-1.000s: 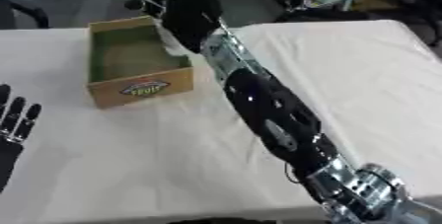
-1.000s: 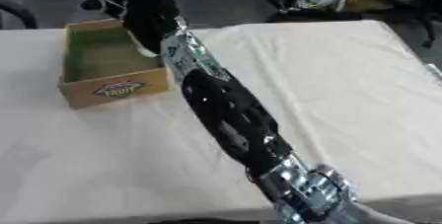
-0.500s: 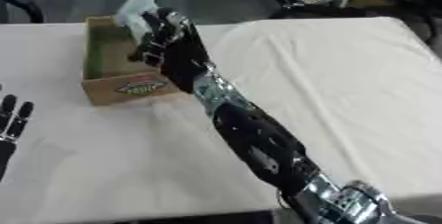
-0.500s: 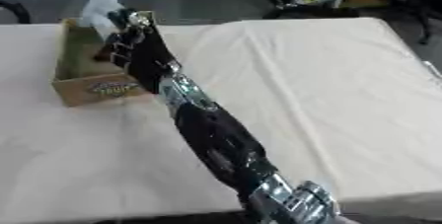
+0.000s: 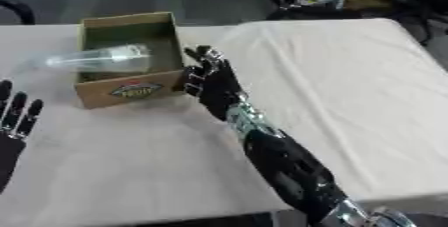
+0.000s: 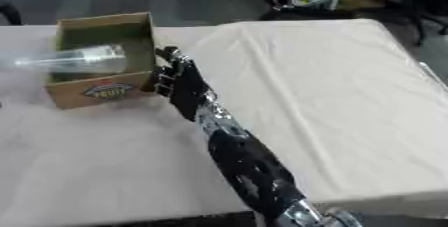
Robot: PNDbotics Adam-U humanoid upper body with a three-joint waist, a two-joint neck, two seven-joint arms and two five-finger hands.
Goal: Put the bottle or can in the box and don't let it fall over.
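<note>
One clear bottle [image 5: 101, 57] lies tipped across the box [image 5: 131, 89]; right robot hand [image 5: 210, 82] half-curled beside it.

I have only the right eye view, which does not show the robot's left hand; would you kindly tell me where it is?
Observer: The left hand shows at the left eye view's lower left edge, open, fingers pointing up.
Operator: Thank you. Is it touching the clear plastic bottle lying tipped across the brown cardboard box?
Observer: No. It is apart from both, with bare white tablecloth between it and the box's front wall.
</note>
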